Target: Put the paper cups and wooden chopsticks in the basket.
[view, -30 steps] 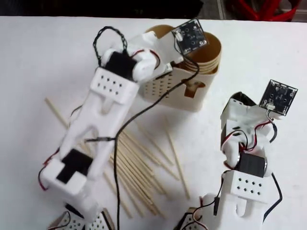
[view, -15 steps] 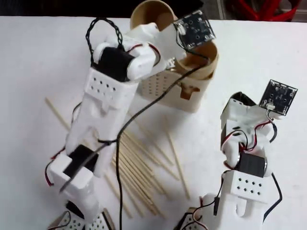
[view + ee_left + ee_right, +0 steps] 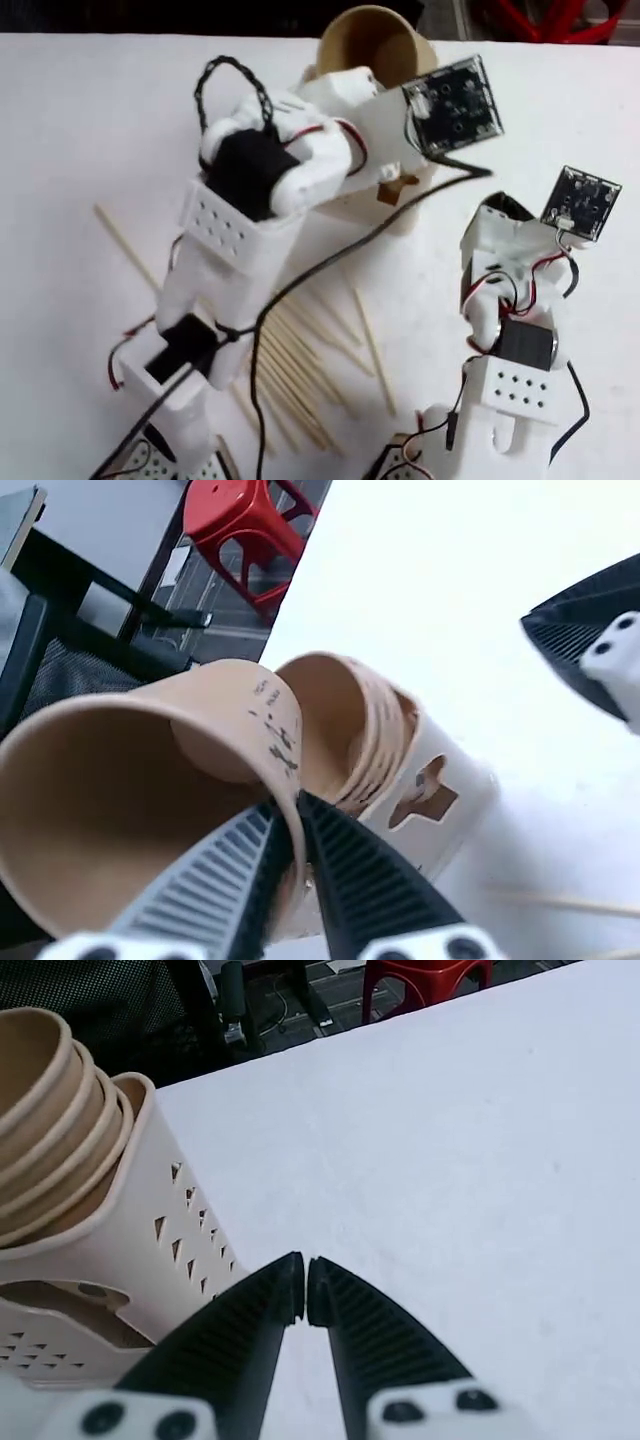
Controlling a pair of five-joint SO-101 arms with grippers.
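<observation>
My left gripper point(image 3: 290, 830) is shut on the rim of a brown paper cup point(image 3: 150, 770), which lies tilted with its mouth towards the wrist camera. In the high view this cup point(image 3: 375, 45) hangs at the table's far side, above the cream basket point(image 3: 405, 205), most of which the left arm hides. Several more cups point(image 3: 350, 720) are stacked inside the basket point(image 3: 430, 790). Wooden chopsticks point(image 3: 300, 350) lie scattered on the table between the two arms. My right gripper point(image 3: 305, 1290) is shut on nothing, just beside the basket point(image 3: 100, 1260) and its stacked cups point(image 3: 50, 1130).
The white table point(image 3: 80, 120) has free room at its left and far right. The right arm point(image 3: 510, 300) stands near the front right. A red stool point(image 3: 250, 530) and dark furniture stand beyond the table's far edge.
The left arm has risen and swung to the right, carrying the held cup up from the basket's mouth and across its back edge. The right arm has kept still.
</observation>
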